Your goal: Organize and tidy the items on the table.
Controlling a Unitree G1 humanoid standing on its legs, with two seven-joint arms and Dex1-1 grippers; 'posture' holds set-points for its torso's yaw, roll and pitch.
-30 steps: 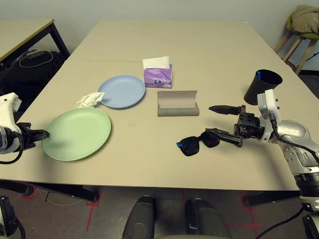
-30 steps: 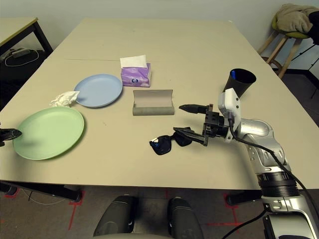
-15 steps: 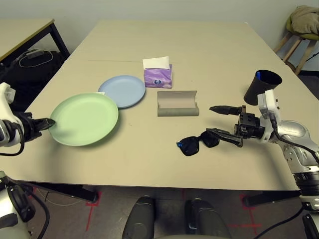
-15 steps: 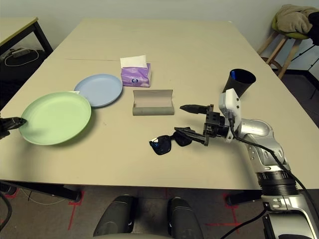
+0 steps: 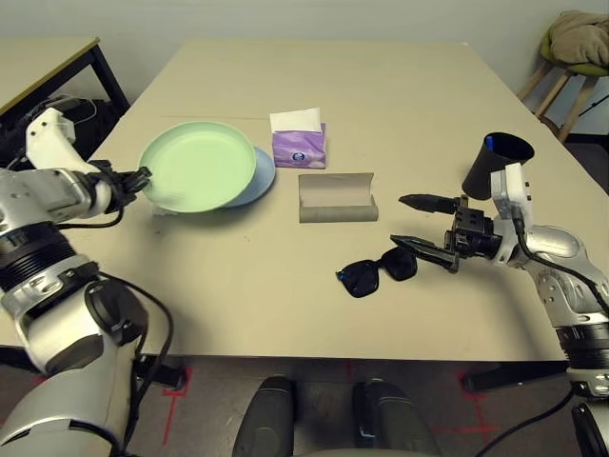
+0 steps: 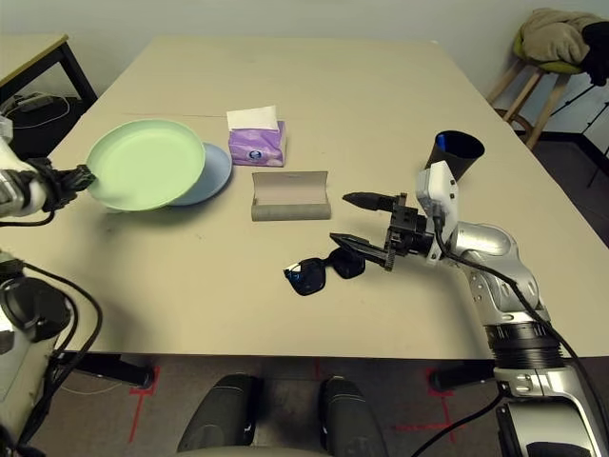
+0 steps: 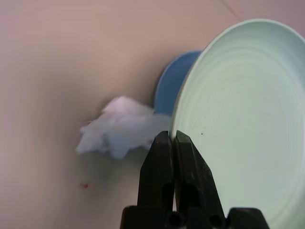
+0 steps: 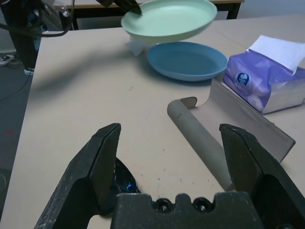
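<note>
The left claw (image 7: 172, 143) is pressed together on the rim of the green plate (image 5: 198, 164), holding it off the worktop (image 5: 400, 95) above the blue plate (image 8: 187, 60). Its wrist view shows the tissue (image 7: 120, 128) just past its fingertips, hidden under the plate in the head views. The right claw (image 5: 411, 221) stands spread wide, empty; the sunglasses (image 5: 376, 271) lie just below it, the glasses case (image 5: 337, 197) beyond, the tissue box (image 5: 300, 143) farther, the black cup (image 5: 495, 162) behind.
</note>
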